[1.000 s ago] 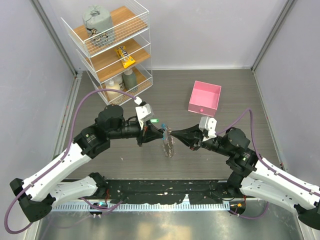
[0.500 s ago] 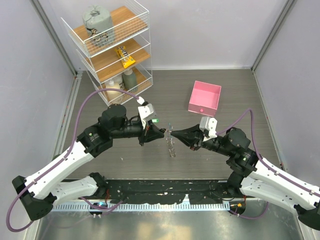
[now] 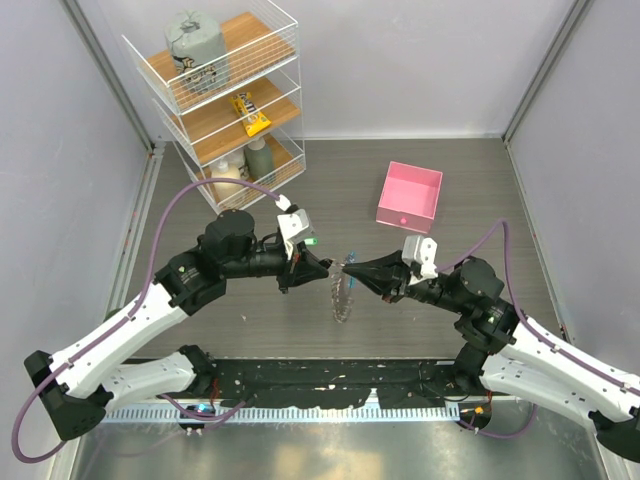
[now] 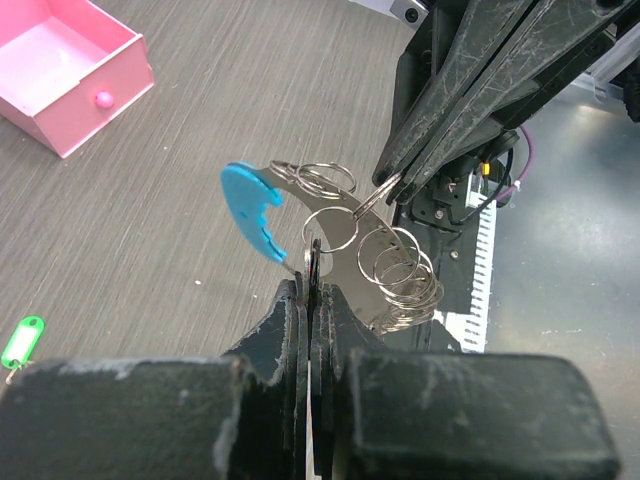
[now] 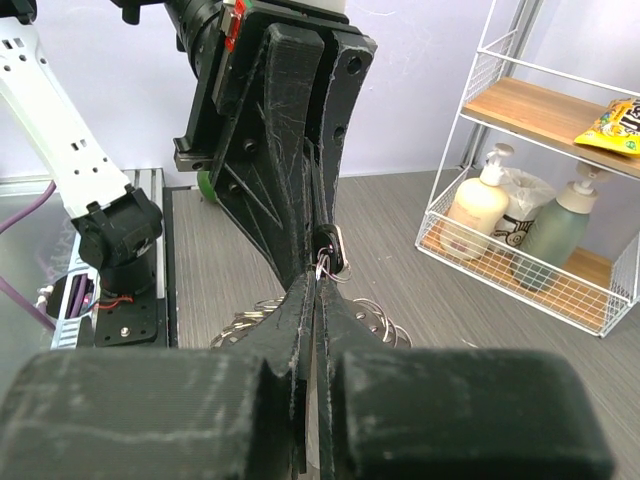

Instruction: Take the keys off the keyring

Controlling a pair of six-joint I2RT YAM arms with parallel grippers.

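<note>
Both arms meet mid-table, and between them I've got the thin silver keyring [image 4: 292, 182] with its bright blue curved band. The small silver-grey metal rings [image 3: 342, 298] dangle beneath in a jagged bunch. My left gripper [image 4: 308, 280] is squeezed fully together on the loop just beside the blue band. The right gripper [image 5: 312, 288], equally tight, nips one of the small silver rings [image 4: 332, 179]. On the far right, well apart, sits the open pink box [image 3: 406, 216]. On the far left, the white wire shelf rack [image 3: 291, 62] carries a grey pouch [image 3: 197, 45] on top, a yellow packet [image 3: 252, 113] in the middle and bottles [image 3: 258, 158] at the bottom.
</note>
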